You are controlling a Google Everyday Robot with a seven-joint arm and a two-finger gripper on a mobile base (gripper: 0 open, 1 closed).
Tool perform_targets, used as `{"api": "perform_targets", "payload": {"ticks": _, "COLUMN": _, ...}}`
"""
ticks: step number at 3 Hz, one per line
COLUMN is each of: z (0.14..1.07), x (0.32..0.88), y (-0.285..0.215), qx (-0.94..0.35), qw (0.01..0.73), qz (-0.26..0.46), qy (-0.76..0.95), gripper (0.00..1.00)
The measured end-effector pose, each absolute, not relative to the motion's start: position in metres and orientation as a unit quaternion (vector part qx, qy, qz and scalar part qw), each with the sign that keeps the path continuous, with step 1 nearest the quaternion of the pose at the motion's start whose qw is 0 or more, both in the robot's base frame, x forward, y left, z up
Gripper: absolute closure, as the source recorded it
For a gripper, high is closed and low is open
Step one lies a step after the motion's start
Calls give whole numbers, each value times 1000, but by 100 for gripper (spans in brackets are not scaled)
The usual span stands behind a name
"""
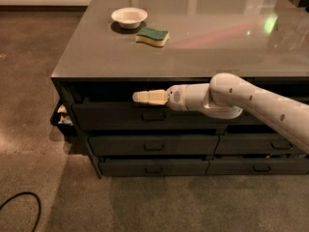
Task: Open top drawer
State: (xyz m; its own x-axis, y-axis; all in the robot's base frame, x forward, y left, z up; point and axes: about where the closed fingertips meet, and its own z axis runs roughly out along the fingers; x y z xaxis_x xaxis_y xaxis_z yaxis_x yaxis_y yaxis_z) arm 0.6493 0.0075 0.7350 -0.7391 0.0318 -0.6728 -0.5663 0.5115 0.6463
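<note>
Along the front edge of the bench (217, 52), just under its top, the top drawer (111, 116) shows as the tallest dark-grey front of the left stack, with its small loop handle (153, 115) at the centre. A dark gap lies between the drawer's upper edge and the bench top, and its left end reaches further out than the fronts below it, so it appears pulled out a little.

The gripper (140, 97) hangs in front of that gap, level with the drawer's upper edge, pointing toward the left edge of the bench. Its cream tip sits above the handle and slightly to the left, apart from it. Seen side-on like this, I cannot tell whether the gripper is wide or narrow, and nothing shows in its hold. The white arm (251, 103) runs from it to the right, crossing the right part of the drawer front.

Below the top drawer are two lower drawers (153, 145) with the same kind of handle, and the neighbouring stack (270, 144) stands beside them toward the front right corner.

On the bench top, near the back left corner, a white bowl (129, 17) stands with a green and yellow sponge (152, 36) just beside it, nearer the front. A black cable (21, 204) curls on the floor off the front left corner.
</note>
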Motion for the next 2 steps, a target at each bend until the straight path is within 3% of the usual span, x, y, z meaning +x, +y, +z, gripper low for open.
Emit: {"api": "perform_targets", "payload": {"ticks": 2, "z": 733, "x": 644, "y": 4, "qx": -179, "qw": 303, "qz": 464, "qy": 813, "gripper": 0}}
